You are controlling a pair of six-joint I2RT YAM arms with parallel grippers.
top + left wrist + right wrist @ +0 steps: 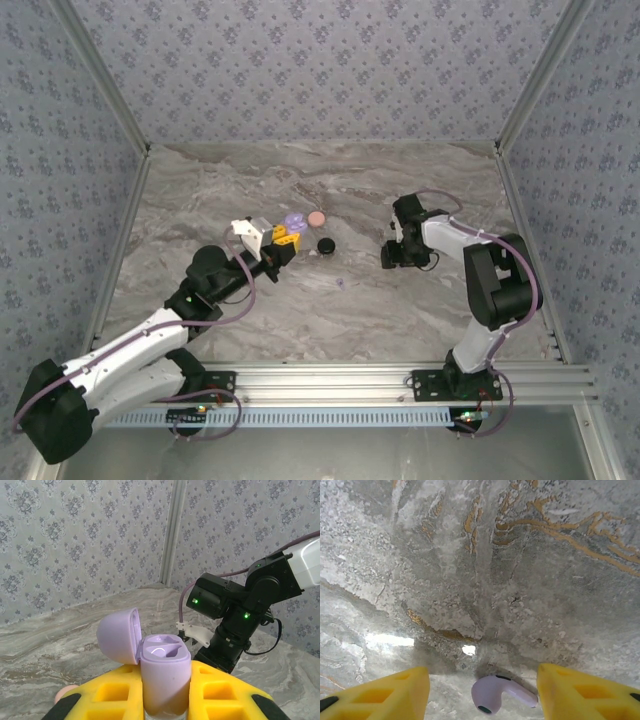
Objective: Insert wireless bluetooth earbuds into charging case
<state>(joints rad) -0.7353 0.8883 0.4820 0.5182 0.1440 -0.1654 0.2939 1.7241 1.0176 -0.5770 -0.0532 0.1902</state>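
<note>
My left gripper (284, 241) is shut on a lavender charging case (165, 675), held upright between its yellow fingers (220, 692). The case's lid (119, 635) is hinged open to the left, and both wells look empty. The same case (293, 222) sits left of centre in the top view. My right gripper (482, 685) is open and low over the marble table. A lavender earbud (497, 695) lies on the table between its fingers, its stem pointing at the right finger (580, 692). Neither finger touches it.
A pink round case (317, 218) and a black round case (326, 245) sit on the marble just right of the left gripper. The right arm (240, 615) stands close beyond the held case. Patterned walls (320, 60) enclose the table on three sides.
</note>
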